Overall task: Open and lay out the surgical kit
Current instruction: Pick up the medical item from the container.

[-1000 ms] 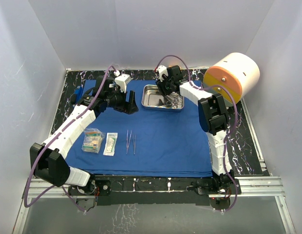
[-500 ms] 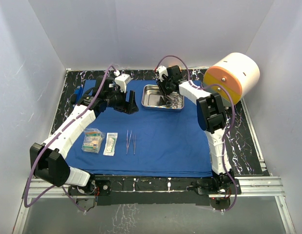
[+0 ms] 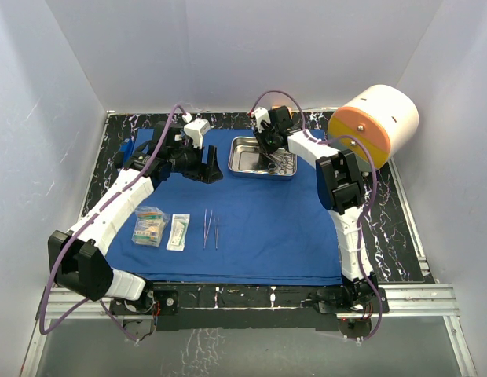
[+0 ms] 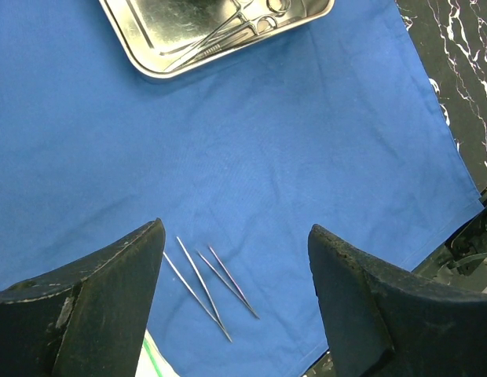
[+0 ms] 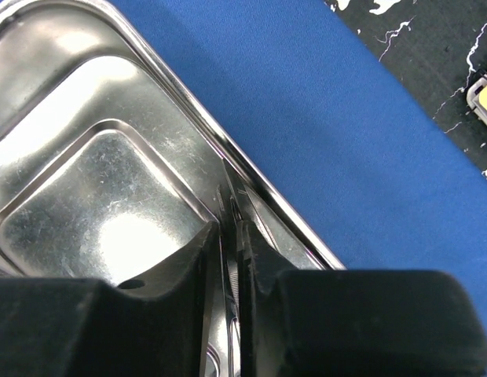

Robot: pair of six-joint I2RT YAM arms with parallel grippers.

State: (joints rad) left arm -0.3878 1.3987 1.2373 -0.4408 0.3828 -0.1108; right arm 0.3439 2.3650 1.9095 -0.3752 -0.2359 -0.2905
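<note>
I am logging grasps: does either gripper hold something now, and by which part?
The right gripper is closing around, but does not yet hold, a slender steel instrument at its thin shank, and it lies in the steel tray. The left gripper is open and holds nothing.

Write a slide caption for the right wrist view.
Right pincer straddling a thin steel tool in the tray on blue cloth.

Blue cloth (image 3: 267, 224) on black table (image 3: 397, 236)
</note>
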